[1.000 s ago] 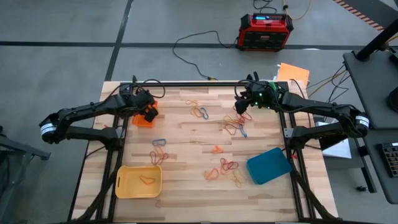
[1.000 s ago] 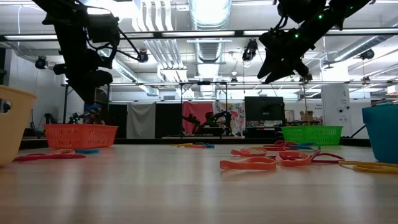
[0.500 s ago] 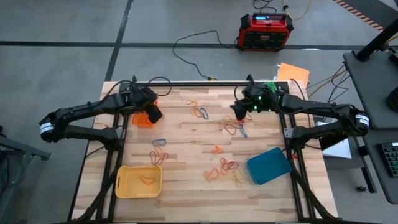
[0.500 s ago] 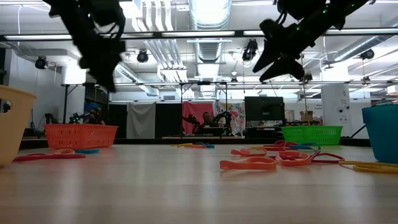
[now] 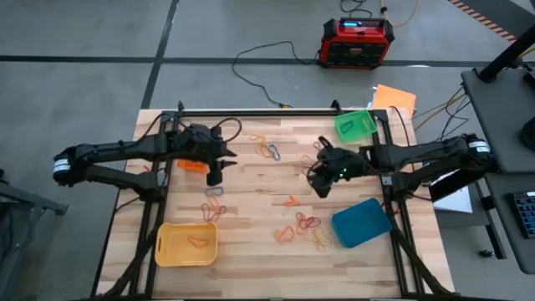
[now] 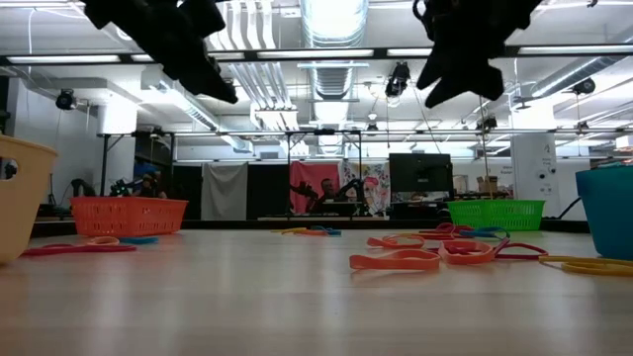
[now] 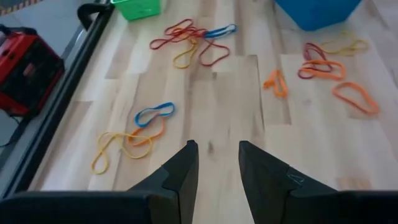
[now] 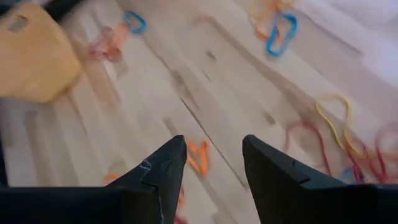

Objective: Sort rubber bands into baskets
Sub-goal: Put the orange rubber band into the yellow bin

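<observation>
Rubber bands lie loose on the wooden table in small groups: one at the far middle [image 5: 267,150], one near the right [image 5: 316,171], one orange band at the centre [image 5: 291,201], and some at the near right [image 5: 303,224]. My left gripper [image 5: 216,173] is open and empty above the table, beside the orange basket [image 5: 191,164]; bare wood lies below it [image 7: 217,162]. My right gripper [image 5: 320,186] is open and empty above the centre, with an orange band [image 8: 198,155] on the table below it. The green basket [image 5: 356,124], blue basket [image 5: 361,222] and yellow basket [image 5: 186,243] stand on the table.
A blue band [image 5: 214,191] and a red-orange group [image 5: 212,209] lie near my left gripper. The yellow basket holds one orange band [image 5: 198,242]. A red-black box [image 5: 358,42] and black cables lie on the floor beyond the table's far edge.
My left gripper has gone from over the orange basket toward the table's right and near edges. My right gripper has gone from the green basket at the far right toward the table's centre and near edge, uncovering that basket. No band has moved.
</observation>
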